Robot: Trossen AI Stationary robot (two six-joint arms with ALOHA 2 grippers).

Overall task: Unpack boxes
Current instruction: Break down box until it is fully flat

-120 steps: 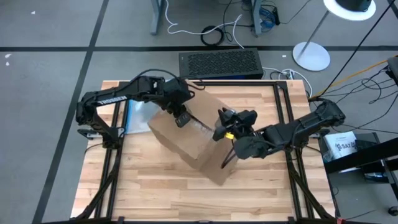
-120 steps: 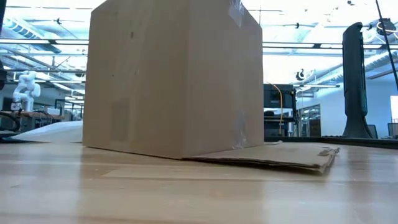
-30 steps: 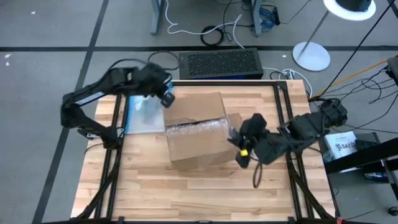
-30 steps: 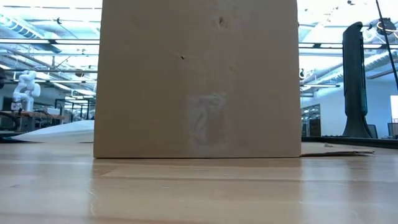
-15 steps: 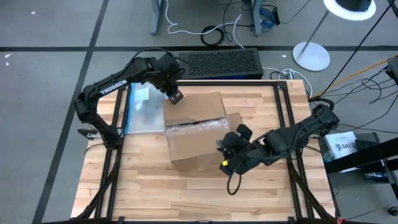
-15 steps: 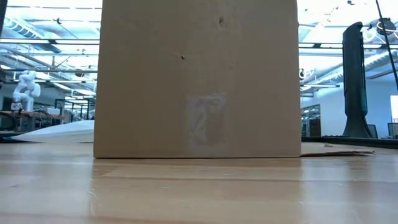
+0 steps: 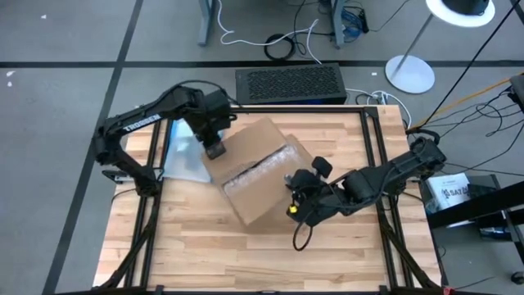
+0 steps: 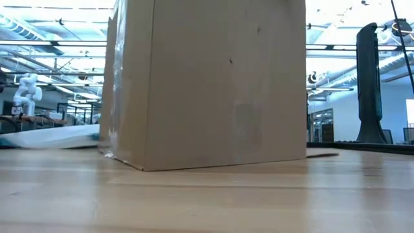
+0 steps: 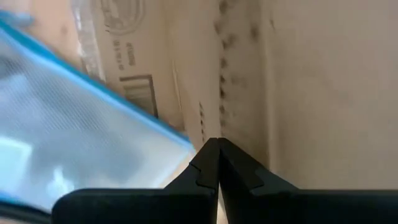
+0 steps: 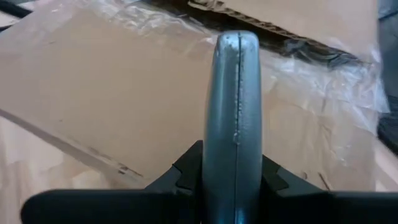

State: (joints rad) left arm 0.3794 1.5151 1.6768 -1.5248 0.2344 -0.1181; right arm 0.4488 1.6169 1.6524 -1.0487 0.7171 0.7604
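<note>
High view shows the box (image 7: 260,170) skewed near the middle of the tabletop (image 7: 196,246), its top crossed by glossy, crinkled tape. Left end effector (image 7: 214,150), fingers pressed together, sits at the box's far-left corner; right end effector (image 7: 296,199), closed on a grey object, is at its right side. Stiff corrugated walls look light and slide easily; tape is slippery, so flap edges are probably the better purchase

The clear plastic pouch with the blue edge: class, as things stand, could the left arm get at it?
Probably yes. The pouch lies open on the table right beside the left gripper, whose fingers are shut against the box; nothing covers it.
</note>
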